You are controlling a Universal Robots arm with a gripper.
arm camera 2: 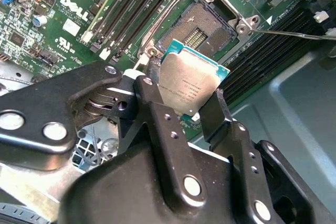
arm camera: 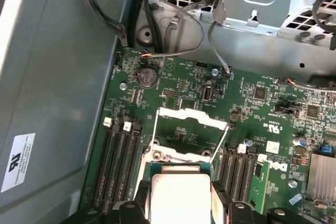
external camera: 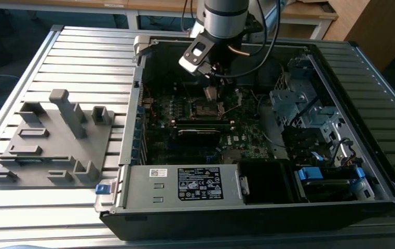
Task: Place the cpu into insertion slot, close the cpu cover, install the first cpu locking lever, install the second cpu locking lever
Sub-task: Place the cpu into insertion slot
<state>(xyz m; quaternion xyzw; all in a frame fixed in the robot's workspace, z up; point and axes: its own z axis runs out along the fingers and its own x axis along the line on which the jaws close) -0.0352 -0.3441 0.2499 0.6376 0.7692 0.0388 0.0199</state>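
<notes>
Well, the pincer [arm camera 2: 181,93] clamps the cpu [arm camera 2: 191,82] by two opposite edges. The open insertion slot [arm camera 2: 207,24] lies just beyond its fingertips, the cpu cover [arm camera: 190,115] raised clear. To my eye, squaring corners and levelling matter most.

Your chip [arm camera 2: 191,85] has a dull grey metal top; the fingers [arm camera 2: 157,114] on it are matt black. On the smooth green board [arm camera: 173,77], the cover [arm camera: 189,115] is shiny bare metal.

We see an open computer case [external camera: 253,218] lying on a slatted metal table [external camera: 79,57], its green motherboard [arm camera: 173,85] exposed. A grey fixture plate [external camera: 31,166] sits beside it, on the exterior view's left.
</notes>
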